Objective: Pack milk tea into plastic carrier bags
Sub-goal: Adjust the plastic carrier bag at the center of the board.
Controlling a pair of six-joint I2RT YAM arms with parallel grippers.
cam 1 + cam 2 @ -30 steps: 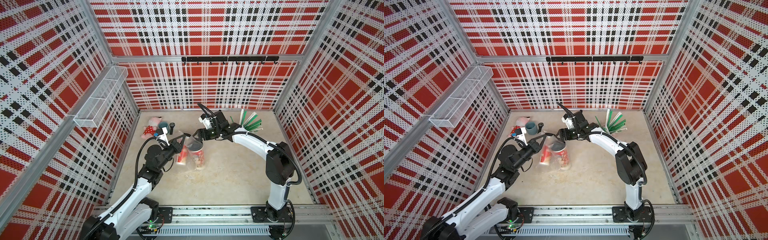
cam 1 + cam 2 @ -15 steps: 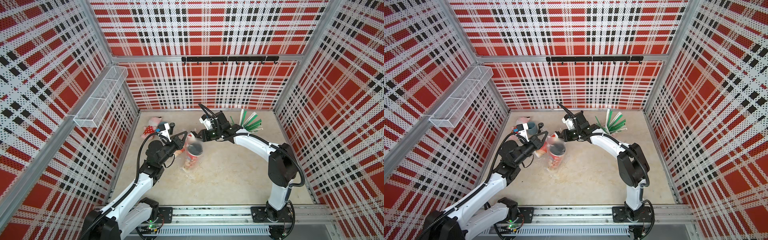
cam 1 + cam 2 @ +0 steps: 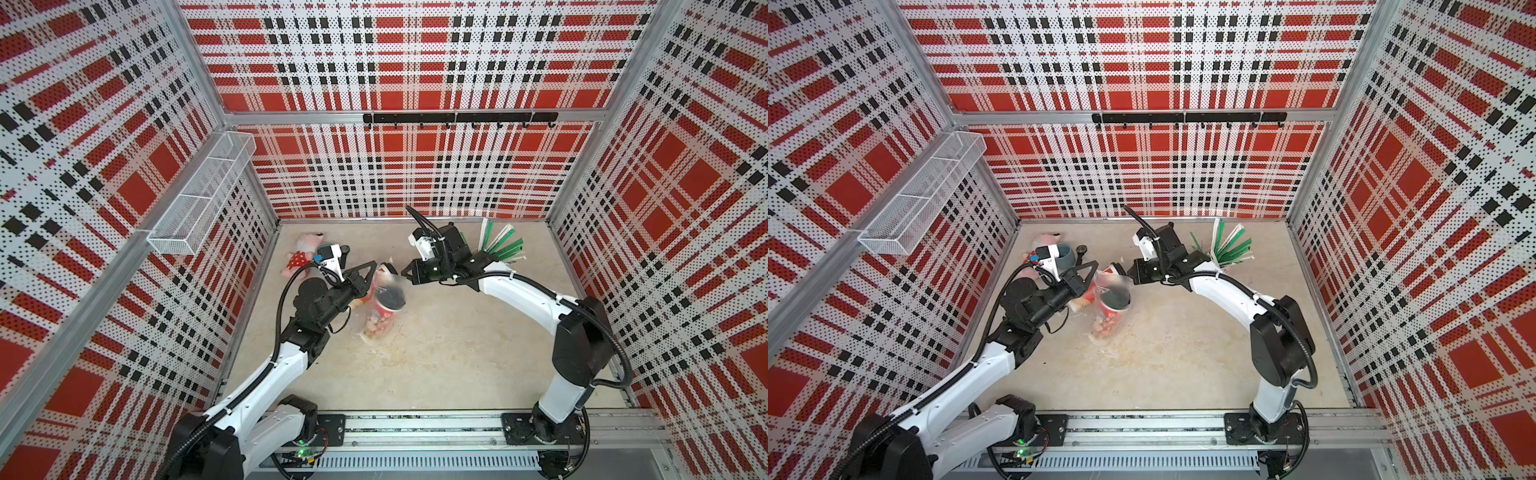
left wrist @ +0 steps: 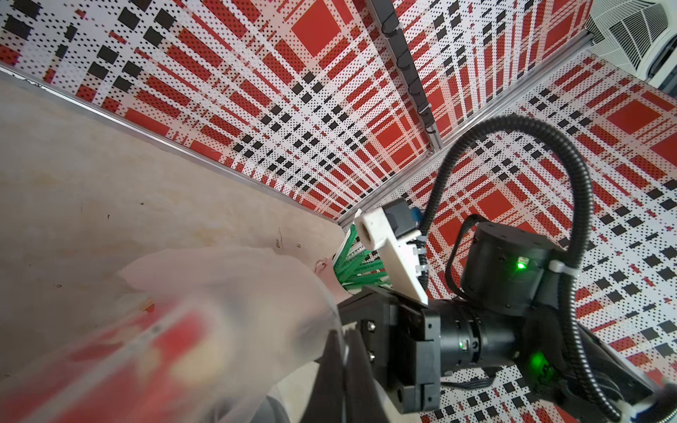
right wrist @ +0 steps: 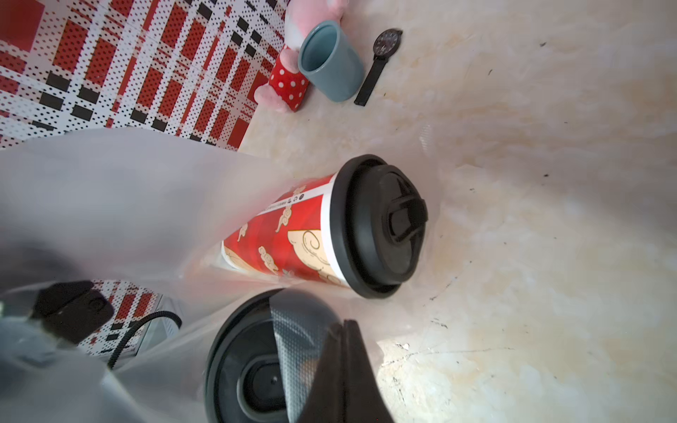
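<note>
One cup [image 3: 384, 309] stands in a bag [image 3: 362, 331], left hand [image 3: 372, 266] and right hand [image 3: 404, 274] both pinching its film. Second cup [image 5: 289, 238]: packing unclear.

Cell is enclosed by red-black-white plaid perforated walls [image 3: 415, 62] on aluminium framing [image 3: 291, 118], floored in beige board [image 3: 457, 353]; wire basket [image 3: 199, 195] and black hook rail [image 3: 457, 118] are wall-mounted.
</note>
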